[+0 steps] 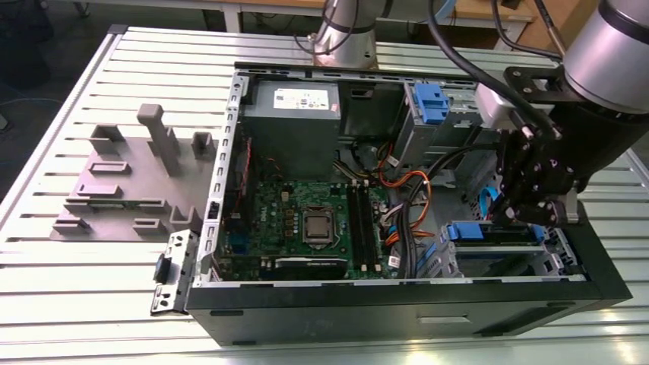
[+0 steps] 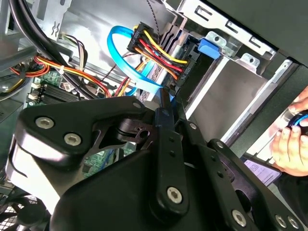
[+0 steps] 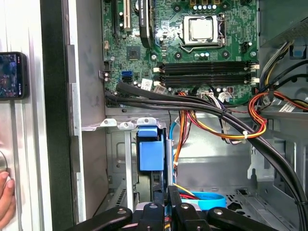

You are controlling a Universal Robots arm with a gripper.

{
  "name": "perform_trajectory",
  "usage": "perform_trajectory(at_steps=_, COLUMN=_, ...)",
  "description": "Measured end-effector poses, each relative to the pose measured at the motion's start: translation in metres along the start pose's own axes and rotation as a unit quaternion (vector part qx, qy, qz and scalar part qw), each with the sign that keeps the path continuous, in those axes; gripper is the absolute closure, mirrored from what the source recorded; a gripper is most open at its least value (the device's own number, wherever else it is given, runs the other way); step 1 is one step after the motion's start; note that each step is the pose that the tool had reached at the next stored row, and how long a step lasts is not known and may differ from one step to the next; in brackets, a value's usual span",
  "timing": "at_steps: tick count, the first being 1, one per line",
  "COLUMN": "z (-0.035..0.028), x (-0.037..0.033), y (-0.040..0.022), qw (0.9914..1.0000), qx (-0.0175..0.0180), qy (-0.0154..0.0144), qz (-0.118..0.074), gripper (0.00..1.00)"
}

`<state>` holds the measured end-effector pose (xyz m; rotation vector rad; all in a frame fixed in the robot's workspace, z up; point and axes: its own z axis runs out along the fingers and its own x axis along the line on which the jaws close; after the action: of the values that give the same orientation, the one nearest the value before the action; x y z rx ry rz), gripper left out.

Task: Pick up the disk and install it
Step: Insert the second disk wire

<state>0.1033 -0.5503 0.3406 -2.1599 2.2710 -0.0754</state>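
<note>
Fingers (image 3: 156, 211) look squeezed nearly together with nothing visible between them, so closed as far as I can see. In the exterior view the gripper (image 1: 536, 217) hangs inside the open computer case (image 1: 406, 300), around 4 o'clock of it. The disk (image 1: 494, 232) sits in the drive bay with its blue rail showing, just beside the gripper at about 8 o'clock. The motherboard (image 1: 304, 220) is out at 9 o'clock, with orange cables (image 1: 406, 182) between. The first wrist view also catches someone's hand (image 3: 4, 202) outside the case.
</note>
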Motion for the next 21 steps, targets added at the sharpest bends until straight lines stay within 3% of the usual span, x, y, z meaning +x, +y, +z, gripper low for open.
perform_trajectory(at_steps=5, z=0.0005, x=0.0026, y=0.0025, qw=0.99997, qx=0.0065, qy=-0.0042, qz=0.0, gripper=0.84)
perform_trajectory(at_steps=8, z=0.0005, x=0.0027, y=0.0039, qw=0.99992, qx=0.0117, qy=-0.0045, qz=0.0, gripper=0.84)
perform_trajectory(at_steps=13, z=0.0004, x=0.003, y=0.0056, qw=0.99984, qx=0.0173, qy=-0.0049, qz=0.001, gripper=0.84)
perform_trajectory(at_steps=21, z=0.0023, x=0.0058, y=0.0062, qw=0.99972, qx=0.0231, qy=-0.0057, qz=0.001, gripper=0.84)
